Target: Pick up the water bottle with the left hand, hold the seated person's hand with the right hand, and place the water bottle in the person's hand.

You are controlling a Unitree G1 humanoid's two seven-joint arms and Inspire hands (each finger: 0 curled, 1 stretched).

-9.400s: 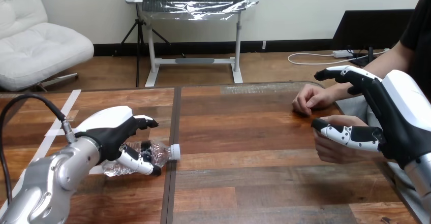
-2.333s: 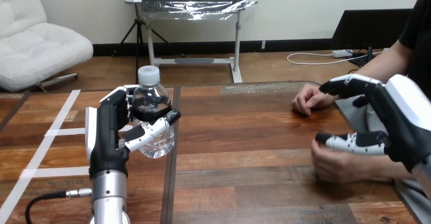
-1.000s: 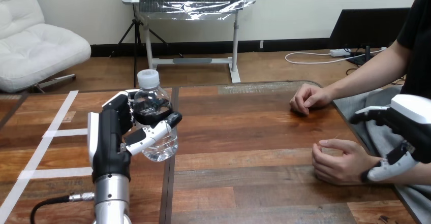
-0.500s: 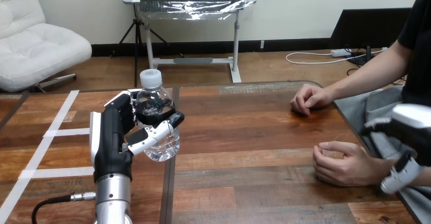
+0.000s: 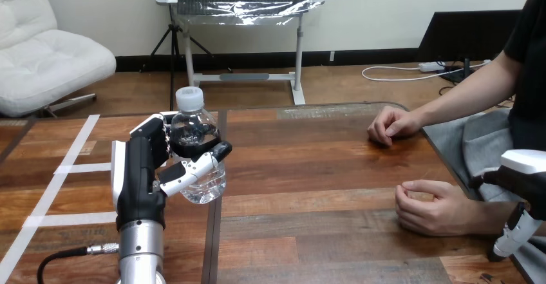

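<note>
One water bottle [image 5: 192,123], clasped in left robot hand [image 5: 136,176]

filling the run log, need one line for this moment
left hand: shut on clear plastic water bottle, upright above wooden table | right hand: beside person's near hand, no hold seen | handover: pending

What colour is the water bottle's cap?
White cap on the water bottle; shows best in head view.
</note>
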